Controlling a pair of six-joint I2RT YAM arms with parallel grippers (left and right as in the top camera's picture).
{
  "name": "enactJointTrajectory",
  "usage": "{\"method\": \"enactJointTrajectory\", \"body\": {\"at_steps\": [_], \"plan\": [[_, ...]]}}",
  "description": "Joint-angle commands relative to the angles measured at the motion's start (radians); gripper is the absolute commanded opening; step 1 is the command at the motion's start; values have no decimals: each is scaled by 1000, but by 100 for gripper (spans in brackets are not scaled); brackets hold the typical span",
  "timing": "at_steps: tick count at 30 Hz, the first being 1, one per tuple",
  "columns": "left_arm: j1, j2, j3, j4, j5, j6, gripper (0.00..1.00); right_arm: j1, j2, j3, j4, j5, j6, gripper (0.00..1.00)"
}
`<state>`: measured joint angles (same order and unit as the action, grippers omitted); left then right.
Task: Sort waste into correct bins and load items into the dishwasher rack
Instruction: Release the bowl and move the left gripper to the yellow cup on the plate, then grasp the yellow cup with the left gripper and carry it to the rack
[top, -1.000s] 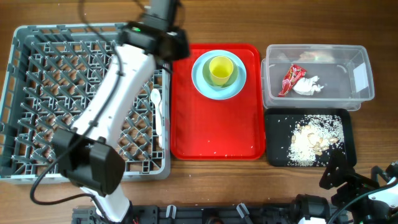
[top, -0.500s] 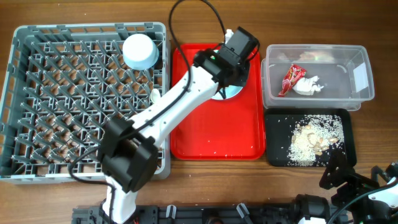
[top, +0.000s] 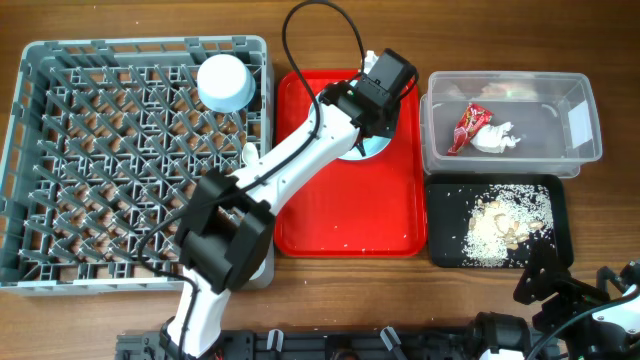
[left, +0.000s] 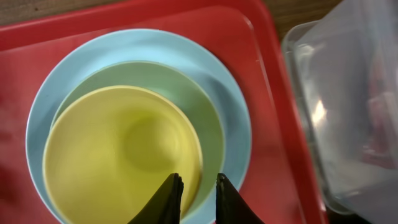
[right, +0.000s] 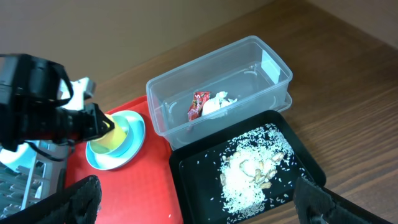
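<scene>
My left gripper (left: 198, 182) is narrowly open, its fingertips on either side of the rim of the yellow-green cup (left: 118, 149). The cup stands in a pale green bowl on the light blue plate (left: 230, 112) on the red tray (top: 340, 210). In the overhead view my left wrist hides the cup. A pale blue bowl (top: 224, 82) sits upside down in the grey dishwasher rack (top: 130, 45), and white cutlery (top: 252, 160) lies at the rack's right edge. The red wrapper (top: 467, 128) and white tissue (top: 497, 138) lie in the clear tub (top: 560, 100). Rice scraps (top: 500, 225) lie in the black tray (top: 445, 210). My right gripper (top: 580, 285) is open and empty.
The clear tub stands right beside the red tray's right edge, with the black tray in front of it. My left arm stretches from the table's front across the rack's right side to the tray. My right gripper (right: 199, 208) hovers near the front right edge.
My left arm has let go of the pale blue bowl in the rack's back right and swung right over the cup in the green bowl. It has kept moving in the last half second.
</scene>
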<state>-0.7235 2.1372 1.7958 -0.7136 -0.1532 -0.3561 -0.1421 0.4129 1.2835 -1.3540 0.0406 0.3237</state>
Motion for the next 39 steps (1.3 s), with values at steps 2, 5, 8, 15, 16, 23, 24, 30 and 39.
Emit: {"method": "enactJointTrajectory", "body": {"at_steps": [2,5,8,15,16,23,24,30,39], "plan": [[17,67,-3,18,-58,13,18,-2,-6,-1,0,-13,-6,100],[20,68,-3,19,-58,13,11,-2,-6,-1,0,-13,-6,100],[21,59,-2,19,-73,13,4,-2,-6,-1,0,-13,-6,100],[46,-98,50,-22,-151,13,4,-2,-6,-1,0,-13,-6,100],[53,-135,64,-39,-147,12,4,-2,-6,-1,0,-13,-6,100],[176,-435,95,-183,118,13,4,-2,-6,-1,0,-13,-6,100],[208,-465,95,-220,186,13,4,-2,-6,-1,0,-13,-6,100],[462,-528,88,-465,741,163,4,-2,-6,-1,0,-13,-6,100],[722,-381,17,-640,1146,451,4,-2,-6,-1,0,-13,-6,100]]}}
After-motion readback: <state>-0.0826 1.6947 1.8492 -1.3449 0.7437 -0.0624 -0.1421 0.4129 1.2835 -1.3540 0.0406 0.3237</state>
